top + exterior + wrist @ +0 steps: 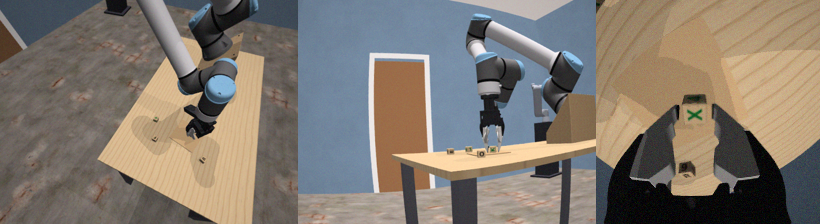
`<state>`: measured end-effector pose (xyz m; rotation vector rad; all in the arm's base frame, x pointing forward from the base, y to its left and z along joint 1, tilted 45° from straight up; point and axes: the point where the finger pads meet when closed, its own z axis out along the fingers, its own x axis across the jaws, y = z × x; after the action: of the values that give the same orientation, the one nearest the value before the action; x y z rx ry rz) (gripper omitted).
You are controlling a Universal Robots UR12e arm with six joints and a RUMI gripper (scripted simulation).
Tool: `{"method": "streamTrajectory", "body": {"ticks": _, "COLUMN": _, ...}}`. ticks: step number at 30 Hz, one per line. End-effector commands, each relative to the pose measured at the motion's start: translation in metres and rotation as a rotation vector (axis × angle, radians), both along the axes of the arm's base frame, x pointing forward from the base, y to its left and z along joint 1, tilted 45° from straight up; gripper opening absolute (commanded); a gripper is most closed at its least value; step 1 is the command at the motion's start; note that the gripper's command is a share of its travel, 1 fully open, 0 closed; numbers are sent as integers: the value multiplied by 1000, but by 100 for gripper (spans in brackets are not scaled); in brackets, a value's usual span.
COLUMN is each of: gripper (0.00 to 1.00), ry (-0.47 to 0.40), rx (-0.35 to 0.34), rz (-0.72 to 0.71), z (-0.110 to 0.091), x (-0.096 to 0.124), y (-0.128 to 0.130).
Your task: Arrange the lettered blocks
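A small wooden block with a green X on top sits on the tan mat. It also shows in the exterior view. My gripper is low over it, with one finger on each side of the block and a thin gap to each. The gripper hides this block in the top view. Three other blocks lie off the mat: one with a green mark on top, one with a dark letter, and one showing R.
A wooden wedge-shaped box stands at the far end of the table. The table's front edge is close to the blocks. Another small block shows low between the fingers in the wrist view.
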<state>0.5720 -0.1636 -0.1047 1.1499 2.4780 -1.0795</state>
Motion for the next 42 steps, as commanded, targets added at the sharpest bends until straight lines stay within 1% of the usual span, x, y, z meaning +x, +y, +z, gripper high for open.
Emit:
{"method": "streamTrajectory", "body": {"ticks": 1, "gripper": 25, "ry": -1, "rx": 0, "rz": 0, "z": 0, "x": 0, "y": 0}}
{"method": "streamTrajectory", "body": {"ticks": 8, "gripper": 25, "ry": -1, "rx": 0, "rz": 0, "z": 0, "x": 0, "y": 0}}
{"method": "streamTrajectory", "body": {"ticks": 9, "gripper": 5, "ry": -1, "rx": 0, "rz": 0, "z": 0, "x": 0, "y": 0}}
{"method": "streamTrajectory", "body": {"ticks": 42, "gripper": 5, "ry": -1, "rx": 0, "rz": 0, "z": 0, "x": 0, "y": 0}}
